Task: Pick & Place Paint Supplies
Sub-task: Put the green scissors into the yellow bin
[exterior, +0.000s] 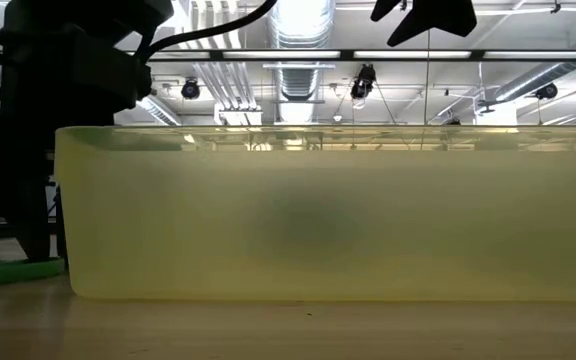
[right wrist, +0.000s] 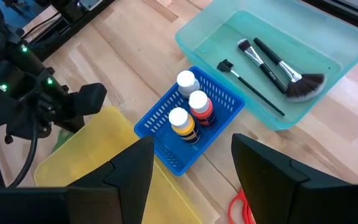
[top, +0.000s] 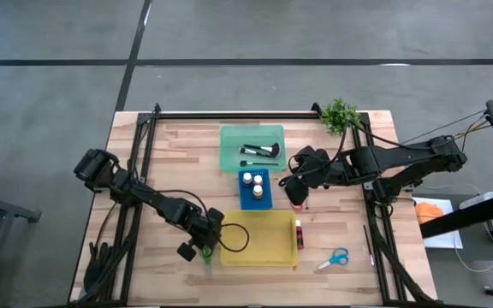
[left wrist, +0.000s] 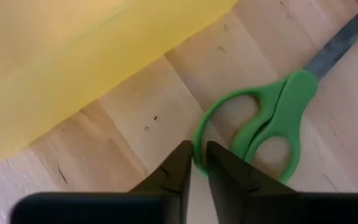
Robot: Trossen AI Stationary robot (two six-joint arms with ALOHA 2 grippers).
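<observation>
Far tray (top: 229, 158): we see brushes (top: 259, 153) in it.
Middle basket (top: 254, 203): bottles (top: 252, 180) stand inside.
Near tray (top: 258, 254): scissors (top: 335, 258) lie right of it.

— The table (top: 178, 162)?
— Pale wood planks, matt, lightly scuffed.
— The yellow tray (exterior: 328, 215)?
— Translucent plastic, smooth. The green scissors (left wrist: 272, 124) have glossy plastic handles and dull dark blades.

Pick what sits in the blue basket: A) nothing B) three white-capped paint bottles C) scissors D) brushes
B: the right wrist view shows three bottles standing in the blue basket, while the brushes lie in the green tray.
</observation>
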